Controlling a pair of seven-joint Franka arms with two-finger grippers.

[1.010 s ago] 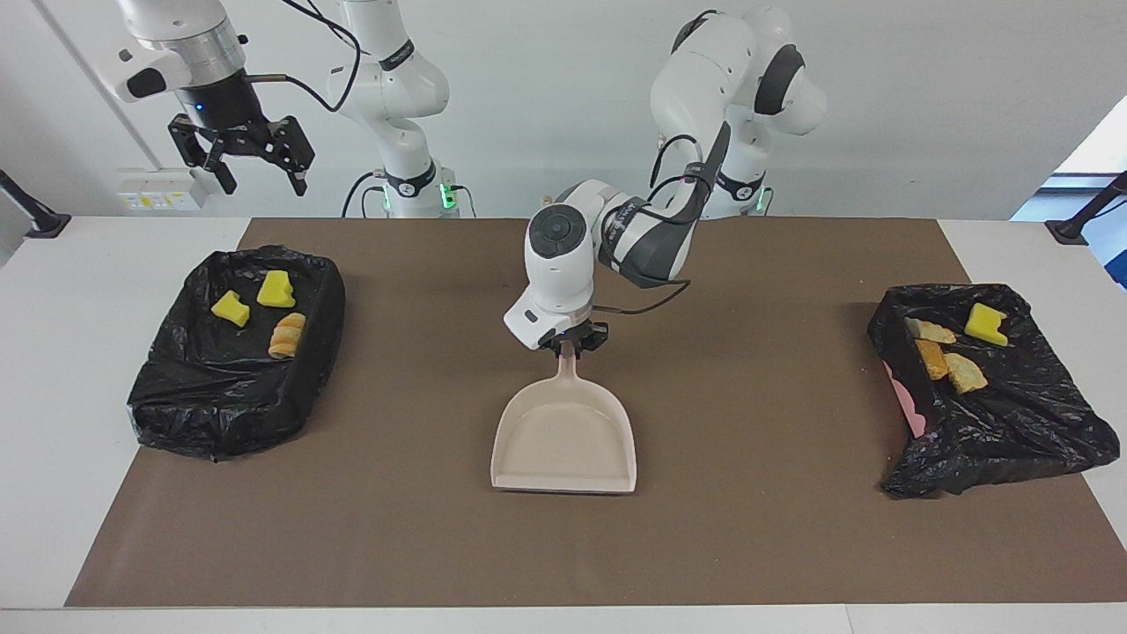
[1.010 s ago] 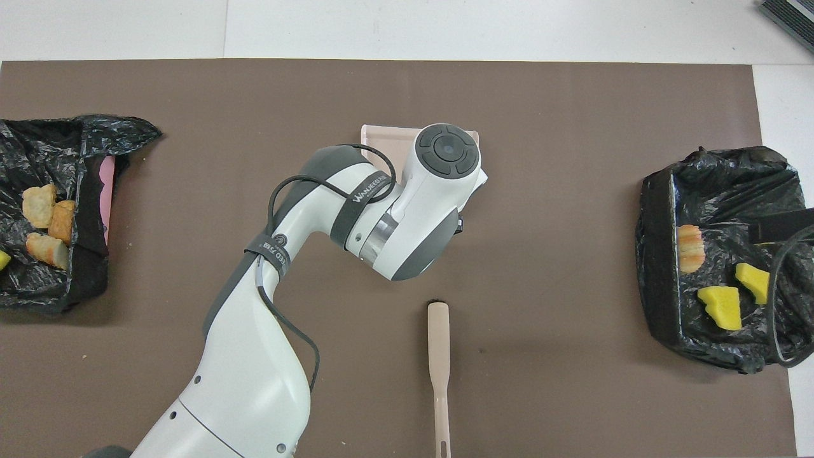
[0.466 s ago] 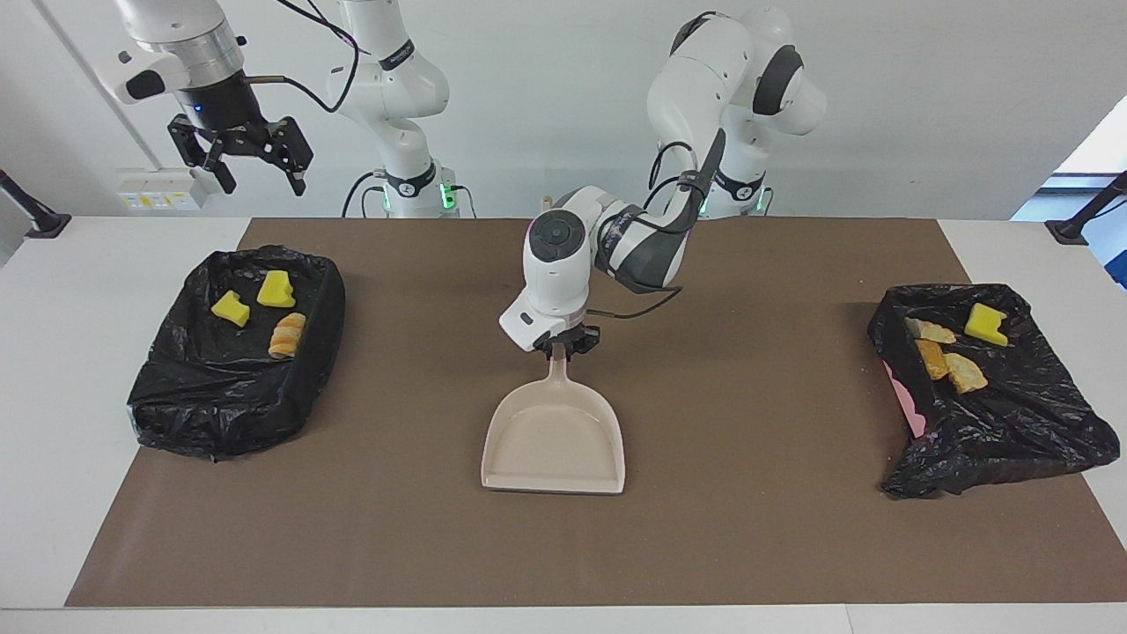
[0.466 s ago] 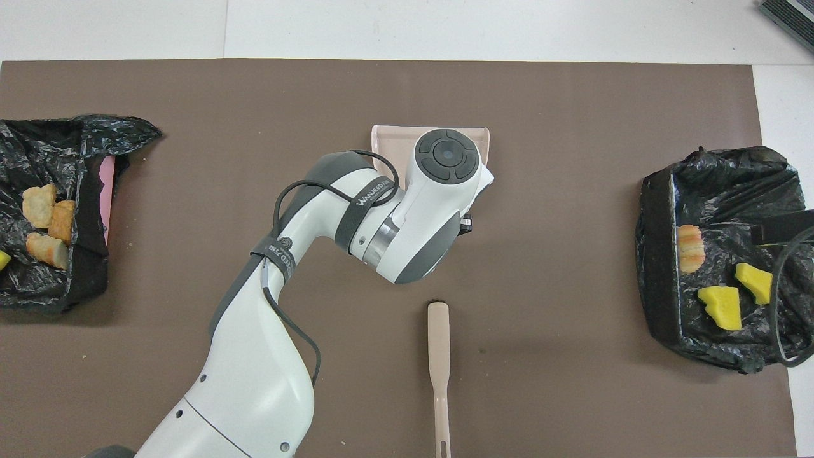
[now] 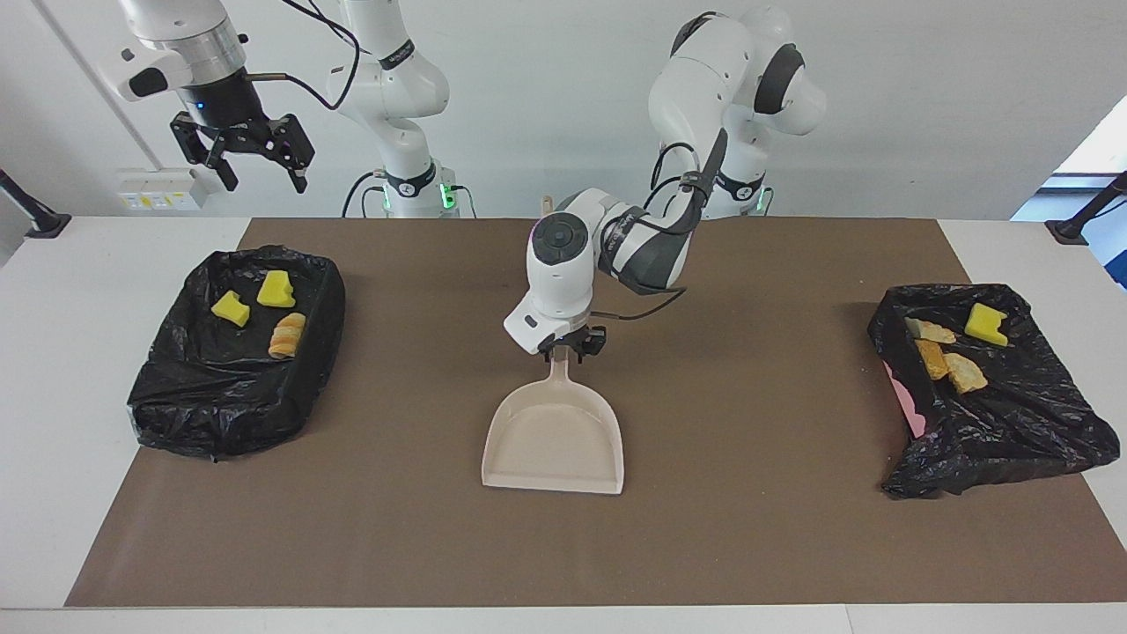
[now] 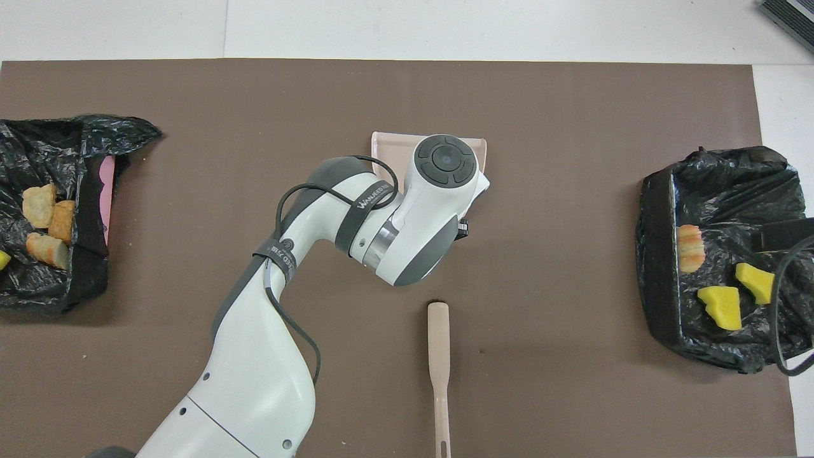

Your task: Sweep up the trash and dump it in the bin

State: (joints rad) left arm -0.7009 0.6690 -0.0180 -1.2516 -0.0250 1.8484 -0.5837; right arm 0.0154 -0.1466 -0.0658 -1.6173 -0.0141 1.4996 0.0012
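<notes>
The beige dustpan (image 5: 553, 440) lies flat on the brown mat at mid-table, its handle toward the robots. My left gripper (image 5: 570, 345) sits at the top of that handle, fingers slightly apart on either side of it; in the overhead view the arm hides it. The trash lies in two black-bagged bins. The bin (image 5: 220, 405) at the right arm's end holds two yellow sponge pieces (image 5: 231, 308) and a bread roll (image 5: 287, 335). The other bin (image 5: 1012, 431) holds a yellow piece (image 5: 986, 324) and beige lumps (image 5: 966, 374). My right gripper (image 5: 242, 158) hangs open, high over the first bin.
A beige brush (image 6: 439, 362) lies on the mat nearer to the robots than the dustpan (image 6: 388, 143). The brown mat (image 5: 748, 528) covers most of the white table. A few tiny specks dot the mat.
The dustpan shifted a little toward the right arm's end and now rests flat. My left gripper's fingers have spread off the handle. The right gripper stayed where it was.
</notes>
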